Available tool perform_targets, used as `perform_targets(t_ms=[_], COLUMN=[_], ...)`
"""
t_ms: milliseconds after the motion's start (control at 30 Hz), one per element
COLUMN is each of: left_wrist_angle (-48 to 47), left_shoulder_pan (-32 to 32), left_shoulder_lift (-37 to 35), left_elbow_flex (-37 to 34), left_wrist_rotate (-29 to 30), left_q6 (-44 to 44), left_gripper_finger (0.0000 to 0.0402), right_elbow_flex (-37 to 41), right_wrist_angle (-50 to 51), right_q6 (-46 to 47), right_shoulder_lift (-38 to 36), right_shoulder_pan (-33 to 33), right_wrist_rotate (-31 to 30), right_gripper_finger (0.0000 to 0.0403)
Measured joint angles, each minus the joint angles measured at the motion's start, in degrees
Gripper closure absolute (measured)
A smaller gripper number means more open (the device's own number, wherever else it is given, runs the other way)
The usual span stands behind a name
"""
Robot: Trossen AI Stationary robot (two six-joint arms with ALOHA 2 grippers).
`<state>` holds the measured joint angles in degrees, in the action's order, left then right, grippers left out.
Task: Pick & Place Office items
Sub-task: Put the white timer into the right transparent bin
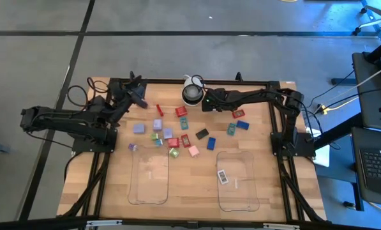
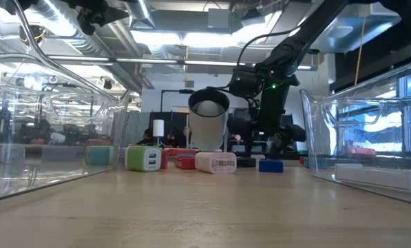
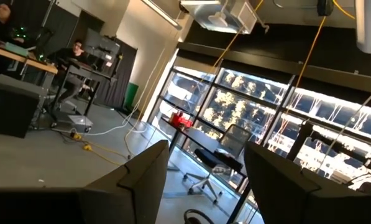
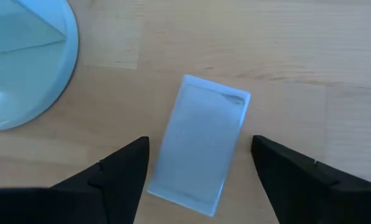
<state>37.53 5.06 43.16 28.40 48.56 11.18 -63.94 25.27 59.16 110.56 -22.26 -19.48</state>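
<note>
Several small office items in red, blue, teal, lilac, pink and green lie scattered on the wooden table's middle. My right gripper is open and points down over a pale rectangular block lying flat on the table beside the camera dome. One finger stands on either side of the block, with a gap showing on both sides. In the high view this gripper hides the block. My left gripper is open and empty, raised at the far left and facing the room.
Two clear trays rest at the table's near side, the left one and the right one, which holds a flat white box-like item. The dome's round base is close to my right gripper's fingers. Bare wood lies between the trays.
</note>
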Motion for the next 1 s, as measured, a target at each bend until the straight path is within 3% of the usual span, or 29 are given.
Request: perform_targets(t_ms=[133,367,633,1000], left_wrist_angle=[0.0,0.0,0.0,0.0], left_shoulder_pan=[0.0,0.0,0.0,0.0], left_shoulder_lift=[-0.3,-0.4,-0.4,-0.3], left_elbow_flex=[0.0,0.0,0.0,0.0], left_wrist_rotate=[0.0,0.0,0.0,0.8], left_q6=[0.0,0.0,0.1,3.2], left_gripper_finger=[0.0194,0.0194,0.0194,0.0194], right_elbow_flex=[0.0,0.0,0.3,0.3], right_wrist_angle=[0.7,2.7,9.6,11.3], right_q6=[0.0,-0.4,-2.2,-6.6], right_shoulder_lift=[0.0,0.0,-5.2,-24.6], right_shoulder_pan=[0.2,0.2,0.3,2.6], right_wrist_rotate=[0.3,0.6,2.5,-3.8], right_gripper_finger=[0.0154,0.0251,0.0251,0.0242])
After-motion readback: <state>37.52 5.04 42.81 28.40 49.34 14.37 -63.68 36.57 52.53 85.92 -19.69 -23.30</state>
